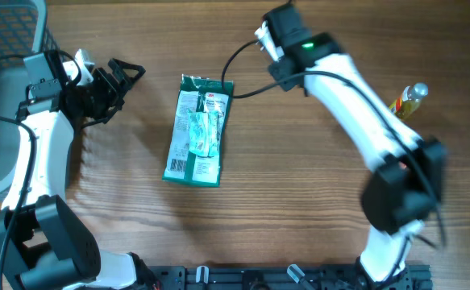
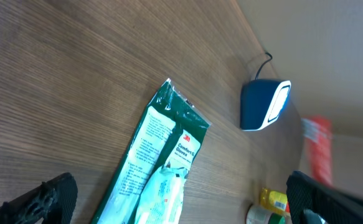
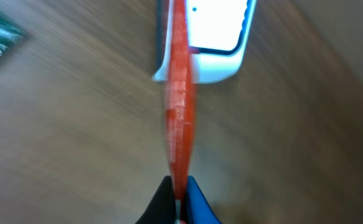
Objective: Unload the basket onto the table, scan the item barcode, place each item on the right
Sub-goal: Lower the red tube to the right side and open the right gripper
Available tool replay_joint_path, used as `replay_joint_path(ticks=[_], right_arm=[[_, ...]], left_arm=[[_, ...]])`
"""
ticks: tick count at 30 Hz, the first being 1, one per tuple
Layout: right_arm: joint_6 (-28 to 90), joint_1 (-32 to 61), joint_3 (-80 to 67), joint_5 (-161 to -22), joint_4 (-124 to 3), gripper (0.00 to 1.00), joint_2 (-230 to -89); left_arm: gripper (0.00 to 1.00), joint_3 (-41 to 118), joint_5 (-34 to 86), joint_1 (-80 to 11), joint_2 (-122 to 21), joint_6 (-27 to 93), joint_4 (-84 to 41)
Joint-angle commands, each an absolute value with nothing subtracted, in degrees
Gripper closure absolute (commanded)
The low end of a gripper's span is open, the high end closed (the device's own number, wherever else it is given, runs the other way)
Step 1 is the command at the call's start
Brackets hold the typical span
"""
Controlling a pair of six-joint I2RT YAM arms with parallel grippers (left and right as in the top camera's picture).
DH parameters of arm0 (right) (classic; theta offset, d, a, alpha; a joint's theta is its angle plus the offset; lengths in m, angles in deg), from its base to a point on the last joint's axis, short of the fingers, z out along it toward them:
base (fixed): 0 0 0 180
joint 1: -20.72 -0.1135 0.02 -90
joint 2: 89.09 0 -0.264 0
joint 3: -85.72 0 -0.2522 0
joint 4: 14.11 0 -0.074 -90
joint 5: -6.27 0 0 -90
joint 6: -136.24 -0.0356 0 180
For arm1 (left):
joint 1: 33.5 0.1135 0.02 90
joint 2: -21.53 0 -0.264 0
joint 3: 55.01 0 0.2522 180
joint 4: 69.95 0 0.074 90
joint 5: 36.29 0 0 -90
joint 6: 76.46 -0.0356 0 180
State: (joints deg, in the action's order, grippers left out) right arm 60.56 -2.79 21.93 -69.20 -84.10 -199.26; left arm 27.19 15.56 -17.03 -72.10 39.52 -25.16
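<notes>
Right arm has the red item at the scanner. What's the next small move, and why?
Probably set the red item down and let go, to grip it anew. The right fingers hold the red item edge-on in front of the scanner, so only its thin edge seems to face the window; a flat side, where a barcode would sit, does not.

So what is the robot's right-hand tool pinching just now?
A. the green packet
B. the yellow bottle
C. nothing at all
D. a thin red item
D: the right tool is shut on a thin red item, seen edge-on by the white scanner, while the green packet lies on its own, away from both tools.
</notes>
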Motion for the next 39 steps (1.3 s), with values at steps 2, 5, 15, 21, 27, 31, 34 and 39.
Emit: replay_joint_path(ticks=[2,5,15,21,27,31,34,39], right_arm=[[44.5,4.8,22.3,-91.1,-99.9,0.96,-193.2],[44.5,8.5,16.5,-97.8,-103.4,0.96,-193.2],[33.2,9.7,-11.4,-98.1,-83.9,0.96,-193.4],[29.3,9.7,-13.8,-86.6,-80.5,0.61,-193.4],[29.1,9.6,-13.8,-87.8,-75.8,0.53,-193.4],[29.2,7.8,-13.8,-92.5,-70.4,0.81,-193.4],[29.1,5.1,-13.8,-91.2,-64.9,0.95,-194.0],[26.0,2.6,-13.8,-84.4,-62.7,0.96,-196.2]], left_arm=[[0.00,27.7,16.3,-16.3,-71.4,39.3,-25.1],[0.00,27.7,16.3,-16.3,-71.4,39.3,-25.1],[0.00,27.7,16.3,-16.3,-71.4,39.3,-25.1],[0.00,27.7,16.3,-16.3,-71.4,39.3,-25.1],[0.00,27.7,16.3,-16.3,-71.4,39.3,-25.1],[0.00,27.7,16.3,-16.3,-71.4,39.3,-25.1],[0.00,27.7,16.3,-16.3,-71.4,39.3,-25.1],[0.00,27.7,16.3,-16.3,-71.4,39.3,-25.1]])
